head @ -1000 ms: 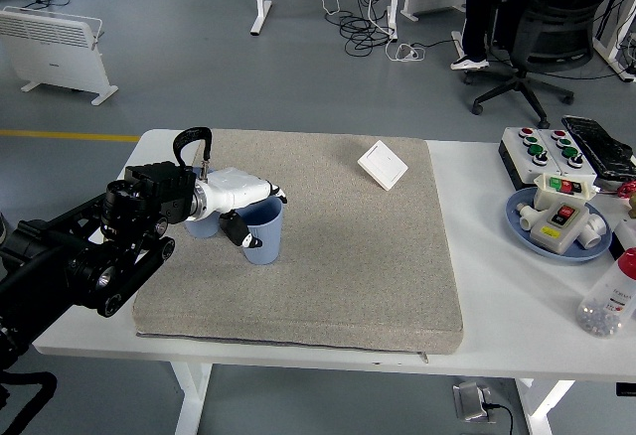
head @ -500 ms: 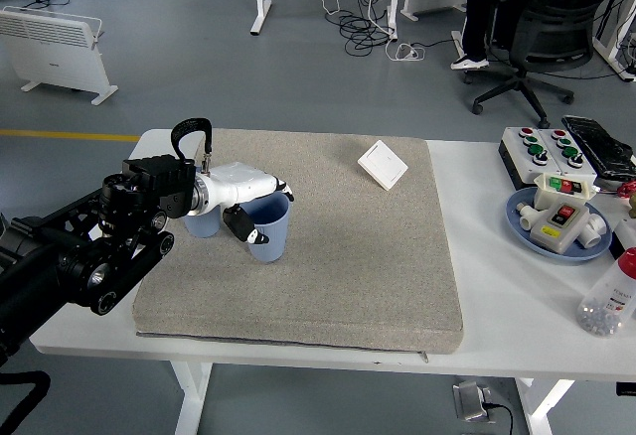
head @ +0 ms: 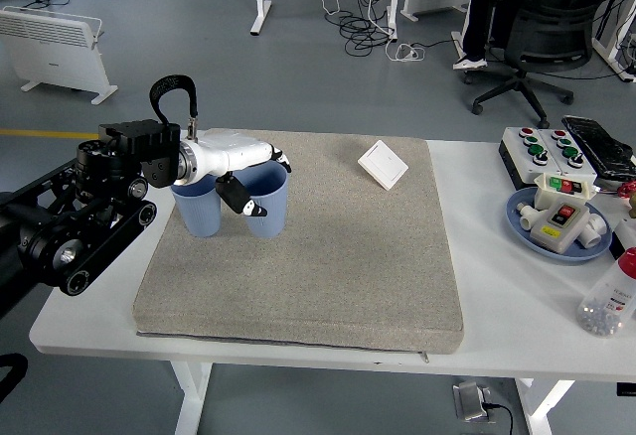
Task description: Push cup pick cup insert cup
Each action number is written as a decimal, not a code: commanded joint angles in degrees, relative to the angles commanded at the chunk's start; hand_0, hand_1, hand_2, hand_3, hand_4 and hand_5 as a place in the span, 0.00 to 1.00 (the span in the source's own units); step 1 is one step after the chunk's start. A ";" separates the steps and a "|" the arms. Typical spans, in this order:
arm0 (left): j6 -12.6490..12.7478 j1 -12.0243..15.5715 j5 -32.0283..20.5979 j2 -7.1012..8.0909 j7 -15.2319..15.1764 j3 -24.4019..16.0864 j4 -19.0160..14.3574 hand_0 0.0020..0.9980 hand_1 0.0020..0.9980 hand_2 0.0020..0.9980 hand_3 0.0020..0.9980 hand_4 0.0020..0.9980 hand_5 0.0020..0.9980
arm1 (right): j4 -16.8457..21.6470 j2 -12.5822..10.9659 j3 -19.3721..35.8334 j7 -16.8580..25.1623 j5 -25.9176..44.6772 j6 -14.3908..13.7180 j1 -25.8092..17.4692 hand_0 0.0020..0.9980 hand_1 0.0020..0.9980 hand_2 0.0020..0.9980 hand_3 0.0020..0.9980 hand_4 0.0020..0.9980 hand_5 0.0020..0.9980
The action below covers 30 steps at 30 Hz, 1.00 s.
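Note:
Two blue cups stand out at the left of the grey mat (head: 328, 256). My left hand (head: 248, 172) is shut on the right-hand blue cup (head: 268, 205), fingers over its rim and thumb on its front wall, and the cup hangs lifted above the mat. The second blue cup (head: 197, 209) sits just to its left, partly hidden behind my wrist, and it is hard to tell whether the two touch. My right arm is out of the picture.
A white square switch plate (head: 383, 164) lies at the mat's far right. On the table's right are a button box (head: 545, 151), a blue dish (head: 522, 224) with parts in it, and a plastic bottle (head: 611, 301). A person sits on an office chair (head: 542, 33) beyond the table.
My left hand has risen, lifting the held cup off the mat. The second cup beside it now shows more fully.

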 joint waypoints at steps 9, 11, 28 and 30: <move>-1.53 -2.63 0.96 3.49 1.19 -6.91 0.08 0.45 0.47 0.47 0.41 0.41 0.00 | 0.00 -0.17 0.26 0.01 -0.12 -0.06 -0.06 0.77 0.68 0.71 0.57 0.13 0.49; -1.73 -2.85 1.58 4.06 1.37 -7.46 0.94 0.46 0.48 0.47 0.41 0.42 0.00 | 0.00 -0.19 0.25 0.00 -0.10 -0.06 -0.07 0.77 0.68 0.71 0.57 0.13 0.49; 0.55 -2.11 3.59 3.16 -0.20 -7.97 10.51 0.46 0.48 0.48 0.42 0.42 0.00 | 0.00 -0.14 0.23 -0.06 -0.36 -0.05 0.14 0.77 0.68 0.71 0.57 0.13 0.49; 0.64 -1.96 3.68 3.07 -0.29 -7.83 10.85 0.48 0.49 0.48 0.42 0.43 0.00 | 0.00 -0.13 0.21 -0.07 -0.38 -0.05 0.18 0.77 0.68 0.71 0.57 0.13 0.49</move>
